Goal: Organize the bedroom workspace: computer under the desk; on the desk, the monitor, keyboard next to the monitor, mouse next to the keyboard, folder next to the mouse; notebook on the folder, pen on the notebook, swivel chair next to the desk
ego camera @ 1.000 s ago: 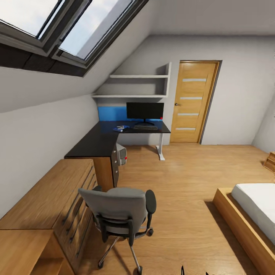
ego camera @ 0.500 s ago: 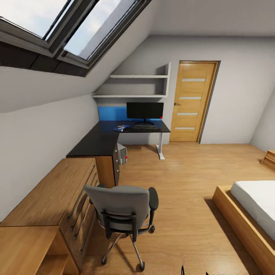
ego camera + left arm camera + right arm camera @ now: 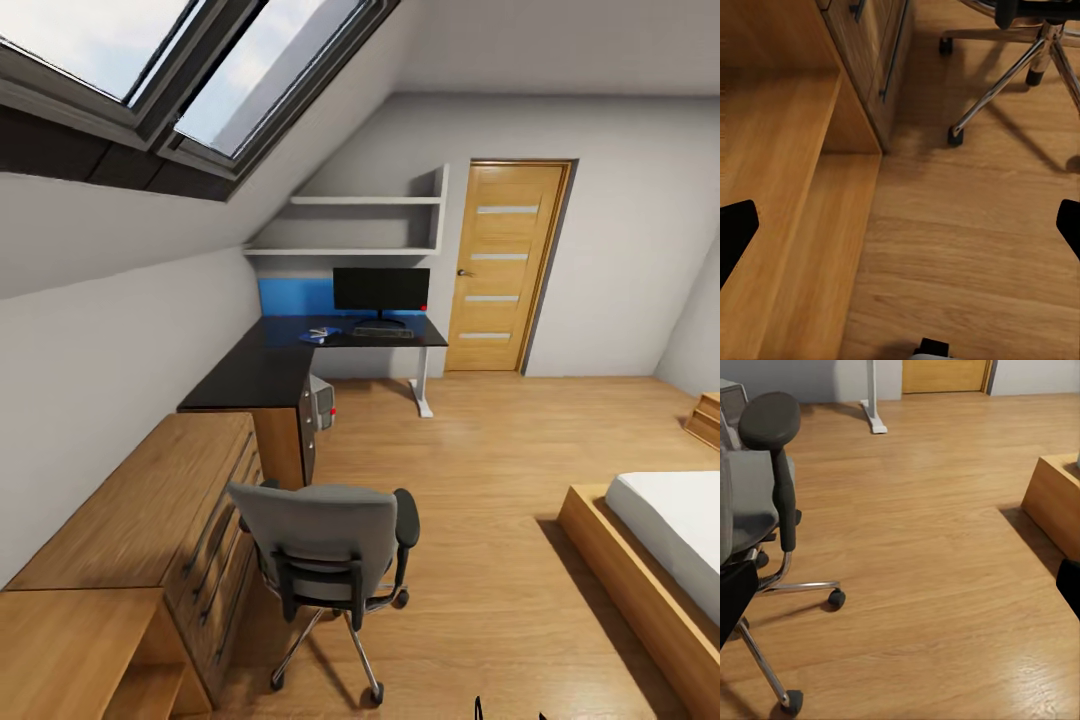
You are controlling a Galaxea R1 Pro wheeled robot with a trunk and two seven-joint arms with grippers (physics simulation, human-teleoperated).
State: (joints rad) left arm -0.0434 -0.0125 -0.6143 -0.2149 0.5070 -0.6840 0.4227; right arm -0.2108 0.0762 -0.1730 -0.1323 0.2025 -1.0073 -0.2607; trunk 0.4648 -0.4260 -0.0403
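Overall, the black L-shaped table stood at the far end of the bedroom under the sloping wall, with the wooden drawer chest running along the same wall nearer the camera. The swivel chair stood on the wooden floor just beside that chest, back toward the camera and well apart from the table. The monitor was upright on the far wing of the table, the keyboard just in front of it. The computer sat below the table beside the drawer unit. A small blue item, apparently the folder, lay on the table near the keyboard; what rested on it was too small to tell.

The left gripper and right gripper each had fingers spread wide, holding nothing.

Judgement: the chair remained to be positioned. The approach should be square to the backrest, with a steady push toward the table, avoiding the chest.
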